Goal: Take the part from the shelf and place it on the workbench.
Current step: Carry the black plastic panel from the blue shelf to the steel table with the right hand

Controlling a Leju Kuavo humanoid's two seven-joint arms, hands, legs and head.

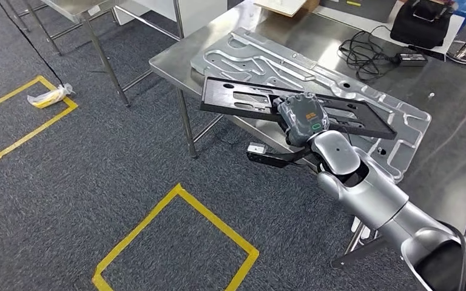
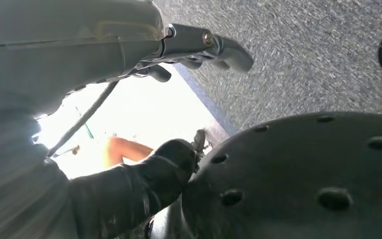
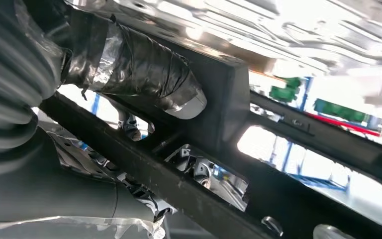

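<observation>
The taped thumb of the right hand [image 1: 302, 119] was on the near side of the black part [image 1: 243, 100], and the fingers sat behind it, so that hand was clamped on the frame near the middle of its long side. The part was a long, flat, slotted black frame, held over the near edge of the workbench [image 1: 461, 121], just above the silver panel [image 1: 340, 79] lying there, with its left end just over that edge, short of the bench corner. I judged it stiff and not fragile, but awkward: long enough to lever in the grip, and smooth enough to slide if tilted. A hold near the middle, as it was, looked the sensible place.

The head view gave the whole outline and its overhang. The right wrist view showed what that one hid, the fingers behind the frame, seen through the cutouts. The left hand [image 2: 144, 179] hung away from the bench, over carpet; its fingers were open.
</observation>
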